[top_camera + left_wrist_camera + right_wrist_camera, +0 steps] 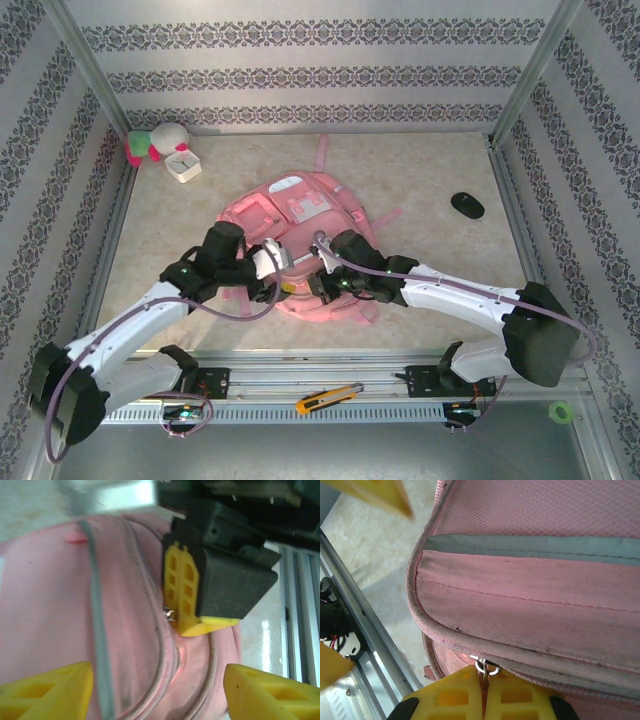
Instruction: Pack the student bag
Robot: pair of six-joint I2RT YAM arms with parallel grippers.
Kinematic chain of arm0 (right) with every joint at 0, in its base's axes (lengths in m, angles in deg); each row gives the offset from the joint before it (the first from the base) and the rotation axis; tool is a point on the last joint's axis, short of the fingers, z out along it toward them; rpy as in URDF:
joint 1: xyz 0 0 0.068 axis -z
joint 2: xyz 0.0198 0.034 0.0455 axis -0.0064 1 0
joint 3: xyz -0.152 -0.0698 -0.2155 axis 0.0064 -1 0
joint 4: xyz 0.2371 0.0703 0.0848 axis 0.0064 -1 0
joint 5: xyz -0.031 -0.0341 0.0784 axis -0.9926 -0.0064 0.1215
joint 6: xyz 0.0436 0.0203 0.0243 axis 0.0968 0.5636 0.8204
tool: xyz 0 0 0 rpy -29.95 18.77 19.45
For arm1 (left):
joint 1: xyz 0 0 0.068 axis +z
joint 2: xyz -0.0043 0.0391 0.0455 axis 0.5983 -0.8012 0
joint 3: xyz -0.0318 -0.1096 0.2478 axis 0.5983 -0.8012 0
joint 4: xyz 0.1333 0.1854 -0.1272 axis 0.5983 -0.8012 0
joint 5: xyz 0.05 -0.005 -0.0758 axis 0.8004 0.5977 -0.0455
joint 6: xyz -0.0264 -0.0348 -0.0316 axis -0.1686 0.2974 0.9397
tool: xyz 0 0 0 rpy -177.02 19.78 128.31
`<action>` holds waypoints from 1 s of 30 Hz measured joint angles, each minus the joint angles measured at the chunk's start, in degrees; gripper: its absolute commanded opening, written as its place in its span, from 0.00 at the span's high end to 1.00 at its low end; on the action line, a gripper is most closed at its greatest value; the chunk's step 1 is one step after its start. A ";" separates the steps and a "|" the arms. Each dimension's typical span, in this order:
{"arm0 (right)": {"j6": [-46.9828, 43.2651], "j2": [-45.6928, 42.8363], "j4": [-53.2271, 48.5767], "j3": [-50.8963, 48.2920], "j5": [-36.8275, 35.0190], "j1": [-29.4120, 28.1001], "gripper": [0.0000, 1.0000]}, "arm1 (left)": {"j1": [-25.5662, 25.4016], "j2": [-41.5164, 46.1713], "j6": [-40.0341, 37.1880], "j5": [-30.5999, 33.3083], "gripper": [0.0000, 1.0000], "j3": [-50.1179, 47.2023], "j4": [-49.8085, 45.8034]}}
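Pink and soft, the bag [300,215] lies flat at the centre of the table [170,220] in the top view, front pockets up, with its near end at 6 o'clock between the two grippers. The right gripper [483,696] comes in from 4 o'clock. Its yellow fingers are pressed together on the zip pull [487,668], whose small metal ring shows just above the tips at the seam along the bag's edge. In the left wrist view the same pull sits at the tip of that gripper's finger, against the curved zip line. The left gripper [159,695] reaches in from 8 o'clock over the bag's near end, fingers [47,690] wide apart, with pink cloth and a grey stripe [97,630] between them; whether they touch the fabric cannot be told. At 10 o'clock, in the far corner, a plush [158,142] lies just beside a white box [184,164]. A dark oval object [467,205] lies at 2 o'clock, well apart from the bag. At 6 o'clock a yellow knife [329,398] rests on the rail [260,405] between the arm bases, and a green tape roll [561,410] sits at 5 o'clock
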 measured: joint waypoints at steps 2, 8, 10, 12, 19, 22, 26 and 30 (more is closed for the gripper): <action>0.00 0.00 0.00 0.00 0.09 0.00 1.00 | -1.42 -3.02 -1.31 0.83 0.32 1.31 0.20; 0.20 -0.24 0.83 -0.61 1.01 0.61 1.00 | -3.65 -8.20 -5.20 4.39 0.52 2.16 3.65; 0.22 -0.46 1.27 -0.87 1.38 0.79 1.00 | -3.63 -9.64 -6.71 5.97 0.87 2.25 4.15; 0.39 -1.16 1.84 -1.40 1.31 1.16 1.00 | -4.04 -9.99 -7.82 5.77 0.97 2.25 3.52; 2.03 -4.50 3.32 -3.85 -1.36 1.81 0.89 | -4.00 -7.91 -5.95 5.20 1.00 1.53 5.01; 3.10 -4.59 4.33 -4.15 -2.80 1.62 0.84 | -3.76 -7.45 -1.73 4.42 1.00 0.39 7.48; 4.44 -4.55 4.96 -4.31 -4.94 0.90 0.82 | -3.45 -6.86 3.98 3.26 1.00 -1.51 11.28; 5.31 -4.55 6.60 -5.03 -7.23 -0.48 0.97 | -3.10 -6.40 8.02 2.67 1.00 -3.10 14.49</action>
